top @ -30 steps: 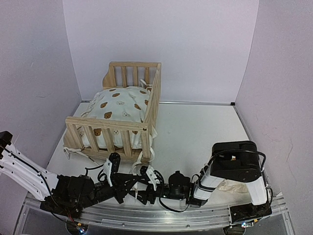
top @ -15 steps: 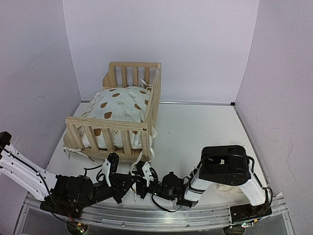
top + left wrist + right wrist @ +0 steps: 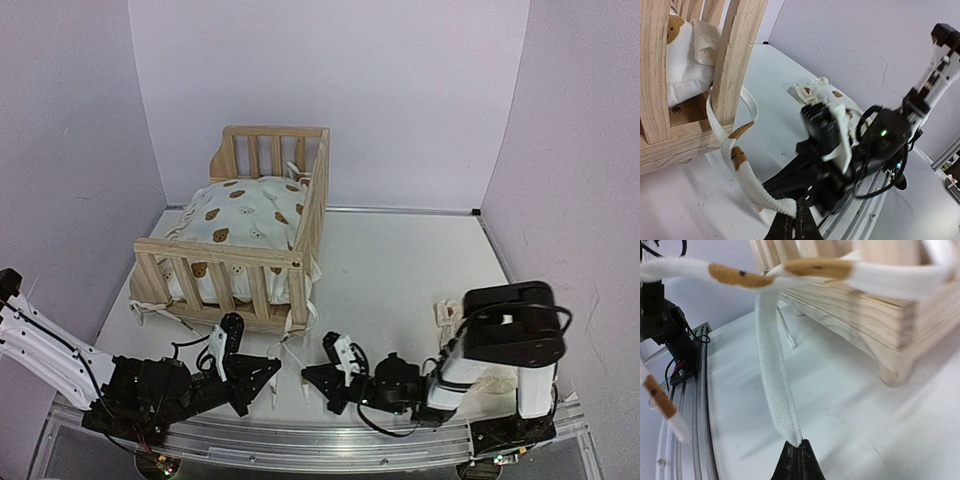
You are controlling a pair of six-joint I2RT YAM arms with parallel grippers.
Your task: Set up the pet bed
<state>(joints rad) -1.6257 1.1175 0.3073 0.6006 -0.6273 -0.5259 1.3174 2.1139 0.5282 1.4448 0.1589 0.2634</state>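
Cushion (image 3: pixel 250 212) lies in the pet bed (image 3: pixel 220 253), pillow (image 3: pixel 824 92) to its right.

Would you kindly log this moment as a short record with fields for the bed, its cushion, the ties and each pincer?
pet bed: wooden frame, upright on left half of table
cushion: inside bed, bear print
left pincer: shut on end of first tie
right pincer: shut on end of second tie
ties: both lead back to the bed's near corner
small pillow: on table by right arm, outside bed
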